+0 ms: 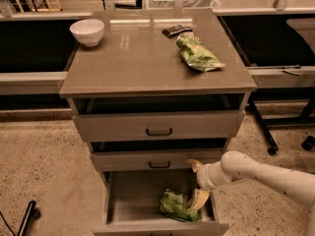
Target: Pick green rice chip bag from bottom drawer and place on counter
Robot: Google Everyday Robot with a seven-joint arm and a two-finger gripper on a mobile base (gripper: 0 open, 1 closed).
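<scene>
**Gripper at the open bottom drawer, bag not yet held**

In the lower centre of the frame, the crumpled, bright green foil rice chip bag (175, 205) lay in the right half of the pulled-out, plain grey bottom drawer (117, 206). The white-sleeved gripper (198, 182) hung just above it, its tan fingers (201, 198) spread wide, the lower one touching the bag's right edge and nothing pinched. The slick, bunched foil could probably slip out of a shallow pinch. On the lift, the arm might catch the flat front of the middle drawer (159, 160) close overhead. Higher up, the glossy grey-brown square counter (133, 63) formed a smooth surface carrying a longer, flatter green bag (198, 54), a small dark packet (176, 30) and, at upper left, a round white bowl (87, 31).
</scene>
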